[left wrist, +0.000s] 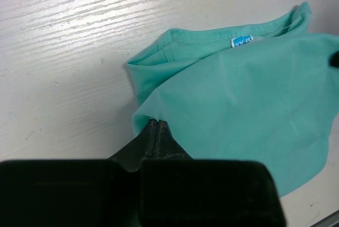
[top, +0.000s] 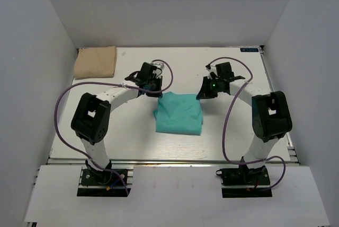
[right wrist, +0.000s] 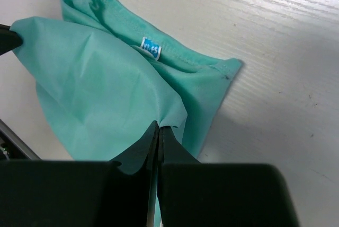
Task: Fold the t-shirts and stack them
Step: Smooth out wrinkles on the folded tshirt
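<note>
Teal shirt (top: 179, 114) lies toward the table's near edge from left gripper (left wrist: 157, 123) and right gripper (right wrist: 159, 127), each clamped on a far corner.

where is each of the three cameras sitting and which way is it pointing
Top external: above and behind the arms, looking down on the table; both arms and bases show, the tan t-shirt far left.
Left wrist: on the left arm, looking along the left gripper, shut on an edge of the teal t-shirt.
Right wrist: on the right arm, looking along the right gripper, shut on the same shirt.
Shared: both wrist views show the shirt's collar label.
</note>
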